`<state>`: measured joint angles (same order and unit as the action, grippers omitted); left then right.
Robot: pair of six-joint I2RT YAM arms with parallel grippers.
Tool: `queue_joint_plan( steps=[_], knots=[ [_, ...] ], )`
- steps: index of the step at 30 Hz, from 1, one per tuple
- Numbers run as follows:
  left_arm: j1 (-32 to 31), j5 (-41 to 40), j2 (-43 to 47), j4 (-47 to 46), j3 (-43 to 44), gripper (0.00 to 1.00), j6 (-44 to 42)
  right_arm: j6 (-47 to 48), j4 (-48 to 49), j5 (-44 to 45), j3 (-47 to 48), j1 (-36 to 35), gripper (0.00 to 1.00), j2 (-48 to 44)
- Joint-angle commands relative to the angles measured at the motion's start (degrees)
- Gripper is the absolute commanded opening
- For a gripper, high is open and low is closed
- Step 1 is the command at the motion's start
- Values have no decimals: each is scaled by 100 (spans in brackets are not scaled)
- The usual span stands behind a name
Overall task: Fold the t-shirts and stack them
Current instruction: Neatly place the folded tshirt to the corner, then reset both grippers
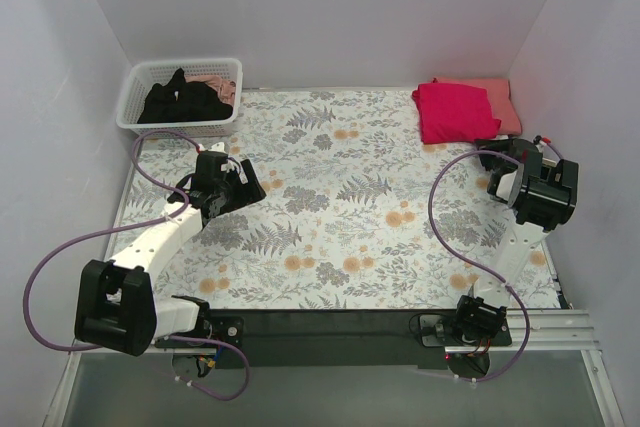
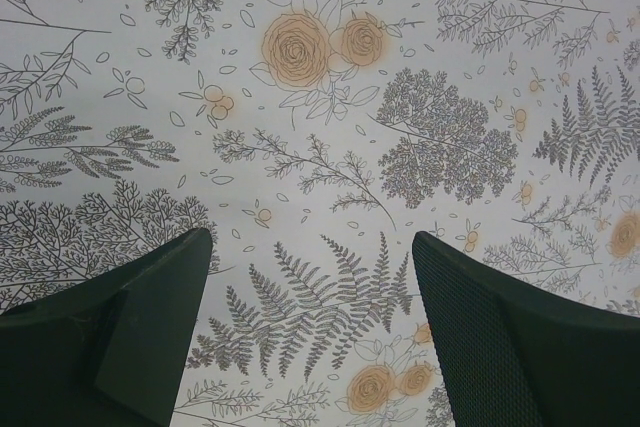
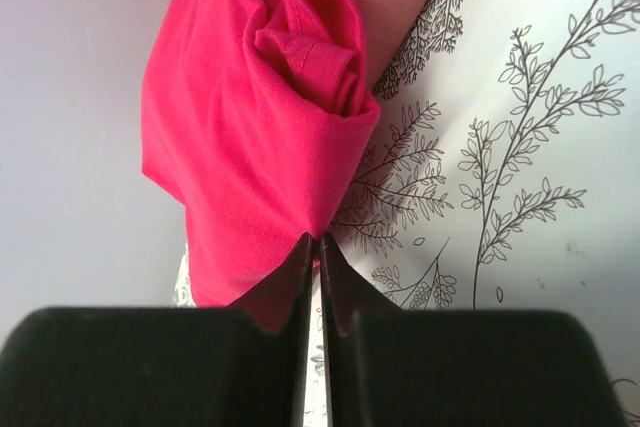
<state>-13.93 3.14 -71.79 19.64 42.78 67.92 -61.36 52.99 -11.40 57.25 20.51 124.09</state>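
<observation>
My right gripper (image 3: 316,243) pinches the crimson shirt (image 3: 240,137) at its tips. My left gripper (image 2: 310,317) gapes wide over the patterned table mat. I judge I'm squaring shirt 2 on the salmon shirt (image 1: 503,99). Next needs a gentle tug, then the black shirt (image 1: 185,102).

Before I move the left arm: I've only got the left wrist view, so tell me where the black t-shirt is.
Observer: The black t-shirt is heaped in the white basket, in the far left corner.
Operator: Report the right gripper.
Observer: The right gripper is shut, its tips at a corner of the crimson t-shirt. I can't tell whether any fabric is pinched.
Operator: Give me the stack.
Observer: The crimson one lies folded on top of the salmon-pink t-shirt, in the far right corner.
</observation>
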Motion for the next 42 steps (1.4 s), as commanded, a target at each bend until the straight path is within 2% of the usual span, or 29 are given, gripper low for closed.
queue_joint_plan(
  steps=[1, 2, 5, 11, 16, 21, 22, 23, 26, 30, 34, 37, 42],
  knots=[
    [31, 64, 218, -39, -33, 80, -51, -131, 282, 191, -39, 111, 16, -96],
    [22, 56, 218, -39, -42, 80, -51, -122, 282, 138, -48, 111, 25, -105],
    [22, 91, 235, -30, -33, 80, -51, 36, 133, 155, -144, 102, 39, -323],
    [31, 47, 437, -39, -7, 80, -42, 467, -377, 200, -715, 102, 61, -1236],
    [31, -181, 814, -4, -7, 82, 11, 1099, -1438, -99, -1199, 32, 70, -2221],
    [31, -656, 1272, 93, 2, 85, 90, 2390, -3643, -153, -1322, -135, 73, -3943],
    [31, -770, 1429, 119, 2, 86, 107, 2592, -3960, -74, -1296, -222, 74, -4528],
    [31, -840, 1518, 137, -7, 87, 125, 2942, -4616, -30, -1261, -267, 96, -4813],
    [31, -1165, 1756, 224, 2, 90, 169, 3384, -5786, 164, -1050, -355, 98, -5885],
    [22, -1579, 1984, 776, 335, 94, 204, 3745, -6763, 234, -760, -390, 98, -7142],
    [5, -1711, 2370, 1322, 730, 95, 379, 4043, -7065, 576, -637, -1117, 98, -8214],
    [5, -1825, 2686, 1736, 951, 95, 441, 4290, -7267, 1111, -671, -1723, 98, -8733],
    [13, -2185, 3372, 1921, 934, 95, 257, 4774, -7417, 1745, -934, -2314, 98, -9236]
  ],
)
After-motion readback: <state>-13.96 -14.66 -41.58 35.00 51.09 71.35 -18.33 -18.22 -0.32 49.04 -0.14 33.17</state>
